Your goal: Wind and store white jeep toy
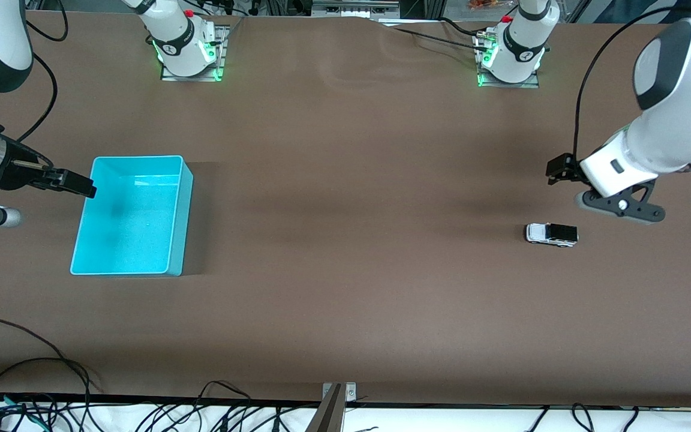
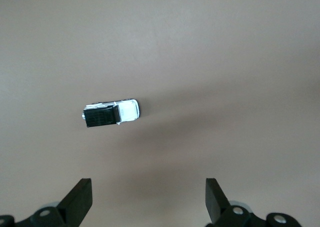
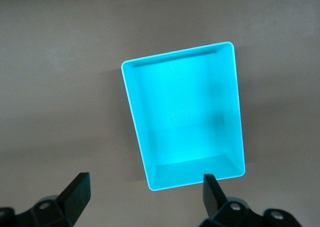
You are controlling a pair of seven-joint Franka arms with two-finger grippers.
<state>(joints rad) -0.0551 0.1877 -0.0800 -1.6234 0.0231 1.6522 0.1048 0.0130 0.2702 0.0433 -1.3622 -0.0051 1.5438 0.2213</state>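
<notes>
The white jeep toy [image 1: 551, 234] stands on the brown table toward the left arm's end, its black rear panel showing; in the left wrist view the jeep toy [image 2: 110, 113] lies apart from the fingers. My left gripper [image 1: 560, 170] hangs open in the air just beside the toy, with nothing between its fingers [image 2: 80, 199]. The turquoise bin [image 1: 132, 216] sits empty toward the right arm's end. My right gripper [image 1: 84, 186] hovers open over that bin's outer rim; in the right wrist view the bin [image 3: 185, 112] fills the middle and the gripper [image 3: 145, 183] holds nothing.
Both arm bases [image 1: 186, 45] [image 1: 510, 51] stand along the table's edge farthest from the front camera. Loose cables [image 1: 33, 360] and a metal bracket [image 1: 338, 393] lie along the nearest edge. Bare brown table [image 1: 351, 228] stretches between bin and toy.
</notes>
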